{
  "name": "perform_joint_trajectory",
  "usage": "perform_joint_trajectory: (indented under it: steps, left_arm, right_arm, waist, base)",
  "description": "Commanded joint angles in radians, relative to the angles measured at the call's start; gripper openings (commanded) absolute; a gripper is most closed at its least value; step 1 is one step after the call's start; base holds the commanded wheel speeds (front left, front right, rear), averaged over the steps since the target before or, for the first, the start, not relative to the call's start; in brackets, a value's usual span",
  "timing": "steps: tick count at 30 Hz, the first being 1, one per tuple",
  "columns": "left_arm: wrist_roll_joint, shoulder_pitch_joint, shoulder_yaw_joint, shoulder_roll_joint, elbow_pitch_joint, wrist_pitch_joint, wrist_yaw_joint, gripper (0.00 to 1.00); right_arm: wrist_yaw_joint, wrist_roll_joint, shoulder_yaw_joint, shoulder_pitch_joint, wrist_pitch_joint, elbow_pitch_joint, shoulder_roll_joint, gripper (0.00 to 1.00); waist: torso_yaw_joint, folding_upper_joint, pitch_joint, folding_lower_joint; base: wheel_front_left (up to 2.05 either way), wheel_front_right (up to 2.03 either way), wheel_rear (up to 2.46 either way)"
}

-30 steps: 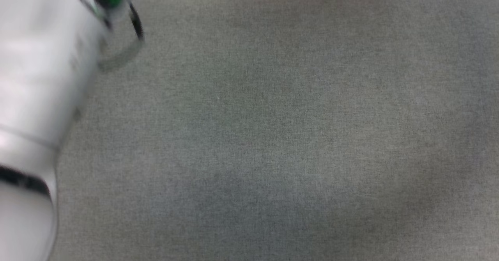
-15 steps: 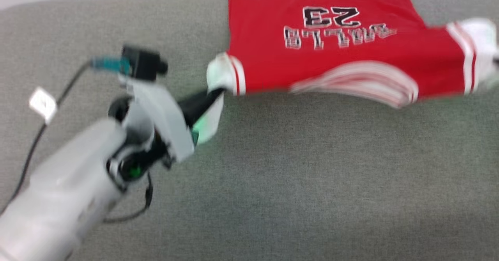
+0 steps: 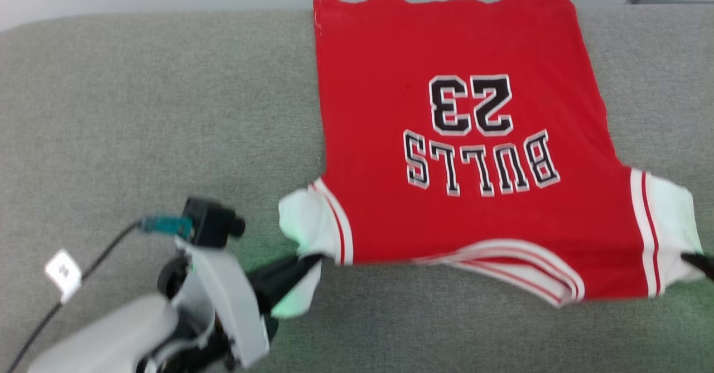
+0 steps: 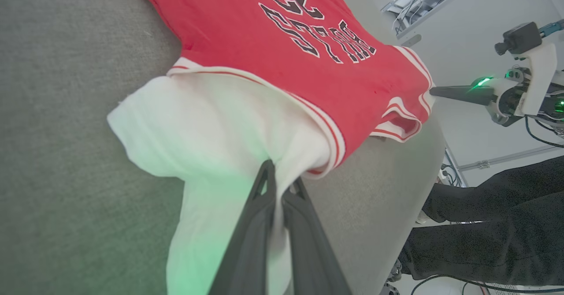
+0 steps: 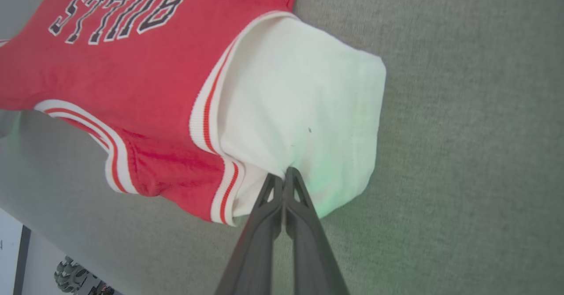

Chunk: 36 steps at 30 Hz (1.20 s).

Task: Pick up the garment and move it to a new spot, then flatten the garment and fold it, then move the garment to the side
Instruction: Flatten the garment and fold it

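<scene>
You can read "BULLS" and "23" on the garment. From your head view, both stand upside down.

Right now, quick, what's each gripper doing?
Left gripper: closed, pinching one white sleeve of the red jersey.
Right gripper: closed, pinching the other white sleeve.

The garment ahead of the left gripper is soft, matt jersey cloth, smooth across the red body and white sleeves, ribbed along the striped trim, with flat printed lettering. Under that gripper and the right gripper the grey surface is coarse woven fabric, matt and rough-grained. The left gripper's dark fingers look like matt hard plastic, while the forearm behind them has a smooth, pale, faintly glossy shell.
</scene>
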Motion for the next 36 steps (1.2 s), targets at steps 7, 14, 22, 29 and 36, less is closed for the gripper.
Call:
perform_joint_trajectory:
  steps: [7, 14, 22, 29, 36]
  left_arm:
    - [-0.010, 0.134, -0.024, 0.102, -0.159, -0.038, 0.067, 0.00]
    - [-0.043, 0.207, -0.033, 0.147, -0.241, -0.064, 0.096, 0.00]
    - [-0.042, 0.219, -0.065, 0.084, -0.167, -0.052, 0.077, 0.00]
    - [-0.016, 0.191, -0.085, 0.004, -0.034, -0.044, 0.057, 0.00]
    - [-0.010, 0.181, -0.085, -0.034, 0.032, -0.054, 0.055, 0.00]
  right_arm:
    - [-0.001, 0.050, 0.013, 0.149, -0.023, -0.117, -0.101, 0.00]
    - [-0.001, 0.075, 0.032, 0.236, -0.038, -0.196, -0.163, 0.00]
    - [-0.001, 0.020, 0.056, 0.211, 0.022, -0.140, -0.093, 0.00]
    - [-0.001, -0.084, 0.089, 0.162, 0.096, -0.002, 0.047, 0.00]
    - [-0.004, -0.162, 0.085, 0.129, 0.074, 0.066, 0.161, 0.79]
  waist:
    - [-0.011, 0.0000, -0.004, 0.0000]
    - [-0.011, 0.0000, 0.004, 0.0000]
    - [-0.007, 0.0000, 0.014, 0.0000]
    - [0.002, 0.0000, 0.021, 0.0000]
    - [-0.009, 0.0000, 0.025, 0.0000]
  base:
    - [0.00, 0.00, 0.00]
    - [0.00, 0.00, 0.00]
    - [0.00, 0.00, 0.00]
    - [0.00, 0.00, 0.00]
    - [0.00, 0.00, 0.00]
